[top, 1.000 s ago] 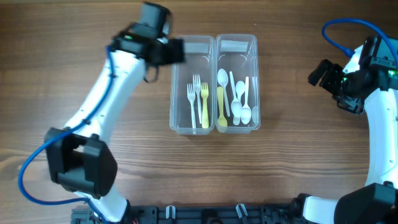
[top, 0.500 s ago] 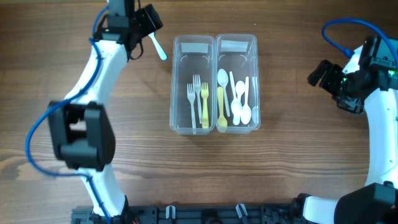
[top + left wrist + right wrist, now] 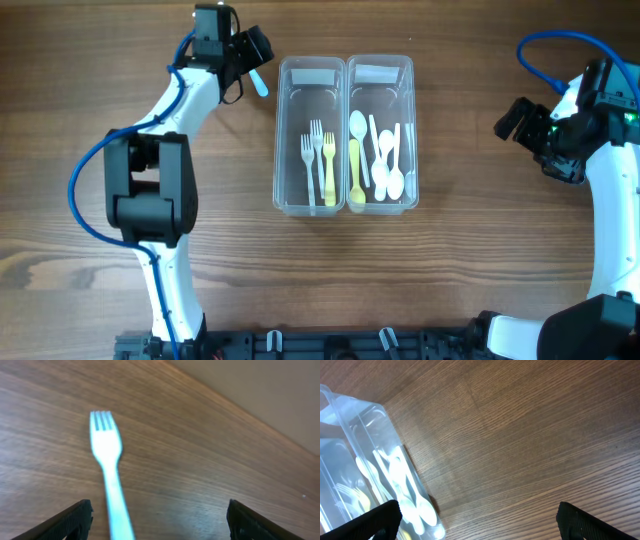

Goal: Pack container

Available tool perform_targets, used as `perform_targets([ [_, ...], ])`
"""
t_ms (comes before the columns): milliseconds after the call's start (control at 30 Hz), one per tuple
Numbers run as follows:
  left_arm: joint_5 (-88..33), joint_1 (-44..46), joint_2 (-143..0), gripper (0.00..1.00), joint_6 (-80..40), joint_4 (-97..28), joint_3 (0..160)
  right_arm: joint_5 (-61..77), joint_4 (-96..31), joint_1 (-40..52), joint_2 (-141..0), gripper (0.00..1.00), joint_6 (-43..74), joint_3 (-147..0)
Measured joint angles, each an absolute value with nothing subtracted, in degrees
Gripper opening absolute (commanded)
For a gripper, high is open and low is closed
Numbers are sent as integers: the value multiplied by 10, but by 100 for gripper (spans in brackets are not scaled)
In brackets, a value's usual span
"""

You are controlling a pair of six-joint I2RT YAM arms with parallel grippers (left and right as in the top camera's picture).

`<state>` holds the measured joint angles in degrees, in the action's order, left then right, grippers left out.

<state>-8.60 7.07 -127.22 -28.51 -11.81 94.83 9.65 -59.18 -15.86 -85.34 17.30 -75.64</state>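
The left gripper (image 3: 157,522) is spread wide, holding nothing. A pale fork (image 3: 106,455) lies on the wooden table (image 3: 210,460) between its fingers, tines pointing away. The clear two-compartment container (image 3: 279,135) of cutlery stands near it. The right gripper (image 3: 480,522), also wide, is well apart.

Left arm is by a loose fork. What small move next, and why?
Likely lower the left gripper over the white fork and close. Its jaws stand wide open, the fork lies ungrasped on the table between them, and other forks already sit in the left container.
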Motion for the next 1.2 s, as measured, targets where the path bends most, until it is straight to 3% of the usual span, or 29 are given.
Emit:
perform_targets([
  [567,-140,78,-1319,99,-289,-71,948,96,-592,-159,-853,100,173,-756],
  [1200,-206,78,-1333,91,-240,-15,948,96,-602,-159,-853,100,173,-756],
])
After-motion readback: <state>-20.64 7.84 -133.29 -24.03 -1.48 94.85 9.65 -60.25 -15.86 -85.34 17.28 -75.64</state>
